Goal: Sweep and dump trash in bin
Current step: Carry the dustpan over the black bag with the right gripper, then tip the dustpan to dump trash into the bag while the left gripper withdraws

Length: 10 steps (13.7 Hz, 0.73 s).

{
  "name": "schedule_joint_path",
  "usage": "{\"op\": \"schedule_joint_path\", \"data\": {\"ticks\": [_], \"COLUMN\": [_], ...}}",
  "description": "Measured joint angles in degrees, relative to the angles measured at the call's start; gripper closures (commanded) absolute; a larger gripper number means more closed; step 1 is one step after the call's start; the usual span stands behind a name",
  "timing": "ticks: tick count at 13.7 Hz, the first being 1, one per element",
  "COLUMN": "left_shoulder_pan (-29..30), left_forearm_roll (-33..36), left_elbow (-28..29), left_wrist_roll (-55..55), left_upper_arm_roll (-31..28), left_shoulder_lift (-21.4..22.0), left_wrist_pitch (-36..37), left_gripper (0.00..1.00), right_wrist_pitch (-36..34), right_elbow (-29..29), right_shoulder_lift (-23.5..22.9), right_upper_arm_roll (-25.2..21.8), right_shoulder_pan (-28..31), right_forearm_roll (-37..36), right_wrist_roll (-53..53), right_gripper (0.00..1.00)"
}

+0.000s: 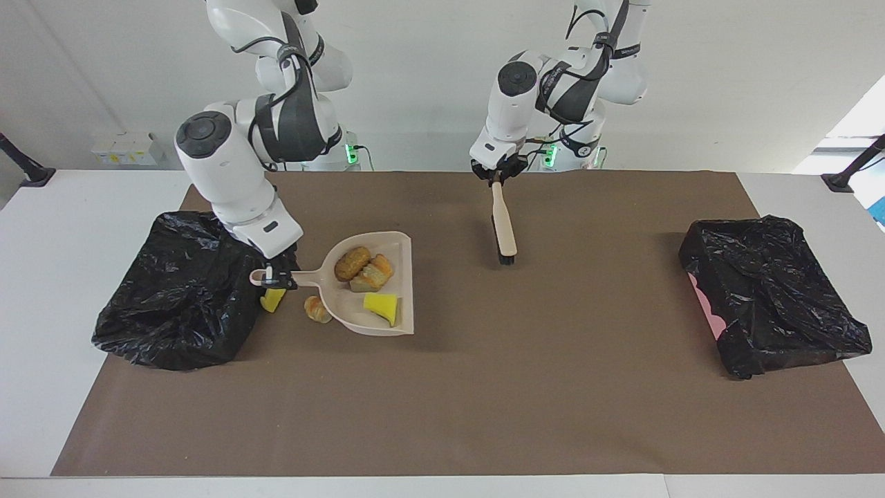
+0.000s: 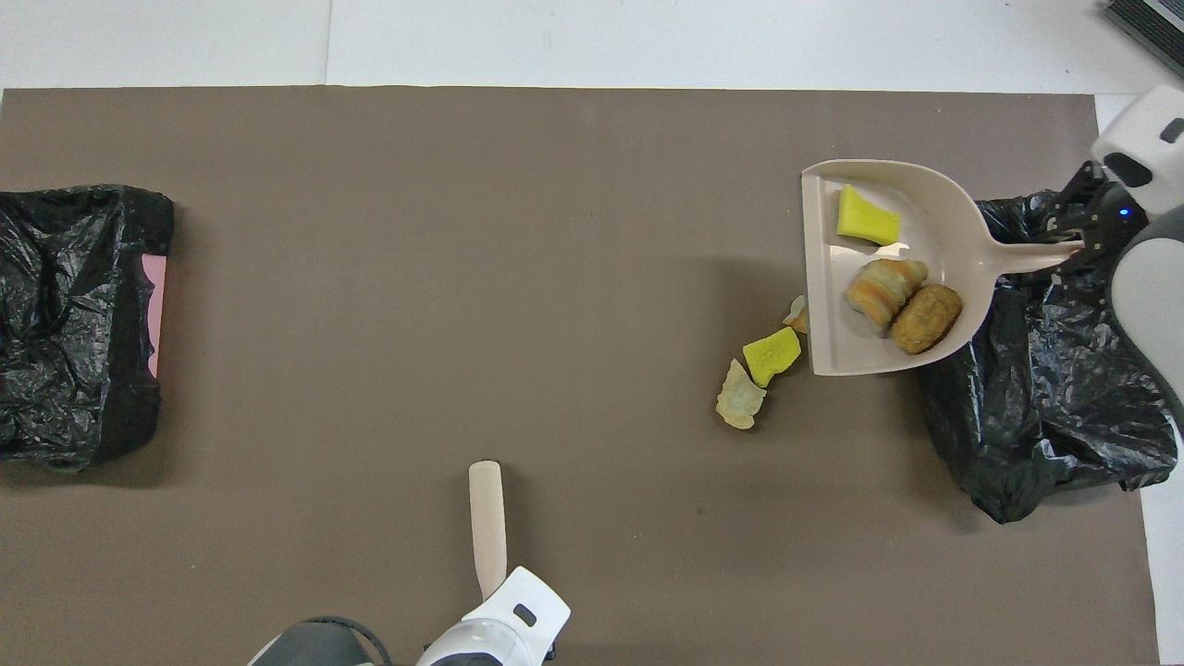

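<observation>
My right gripper [image 1: 274,278] is shut on the handle of the beige dustpan [image 1: 402,277], holding it level above the mat beside the black-bagged bin [image 1: 183,290] at the right arm's end. In the pan [image 2: 930,208] lie three pieces of trash: a yellow sponge [image 2: 867,215], a striped pastry [image 2: 883,287] and a brown lump [image 2: 927,317]. On the mat below its edge lie a yellow chunk [image 2: 772,355], a beige lump [image 2: 740,398] and a partly hidden piece [image 2: 797,316]. My left gripper [image 1: 496,176] is shut on the brush [image 1: 503,225], which hangs slanting over the mat.
A second black-bagged bin [image 1: 767,297] with a pink side sits at the left arm's end of the table. The brown mat [image 1: 553,387] covers most of the white table. A small white box [image 1: 128,149] sits by the wall.
</observation>
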<state>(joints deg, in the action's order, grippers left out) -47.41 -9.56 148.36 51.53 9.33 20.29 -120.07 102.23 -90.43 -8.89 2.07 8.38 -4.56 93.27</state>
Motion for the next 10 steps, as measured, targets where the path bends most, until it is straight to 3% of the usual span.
{"op": "schedule_joint_path", "data": {"ticks": [3,7,9,10], "left_shoulder_pan": [-2.9,-4.4,-4.8,-4.8], "left_forearm_roll": [0.0,0.0,0.0,0.0], "left_elbow": [3.1,4.0,4.2,4.3], "left_wrist_roll": [3.0,4.2,4.3,4.3], "left_upper_arm_roll": [0.1,0.2,0.2,0.2], "left_shoulder_lift": [0.0,0.0,0.1,0.1], "left_wrist_pitch": [-4.9,-5.9,-6.1,-6.1], "left_gripper": [1.0,1.0,0.91,0.74], "right_wrist_pitch": [-0.3,0.2,3.0,4.4], "right_elbow": [0.5,0.7,0.7,0.5], "right_shoulder_lift": [0.7,1.2,1.3,1.3], "right_upper_arm_roll": [-0.2,-0.3,-0.3,-0.2], "right_shoulder_pan": [4.4,10.9,12.0,12.0], "right_forearm_roll": [-2.6,-7.3,-13.2,-16.6], "right_wrist_roll": [3.8,10.0,10.6,10.5], "right_gripper": [1.0,1.0,1.0,1.0]}}
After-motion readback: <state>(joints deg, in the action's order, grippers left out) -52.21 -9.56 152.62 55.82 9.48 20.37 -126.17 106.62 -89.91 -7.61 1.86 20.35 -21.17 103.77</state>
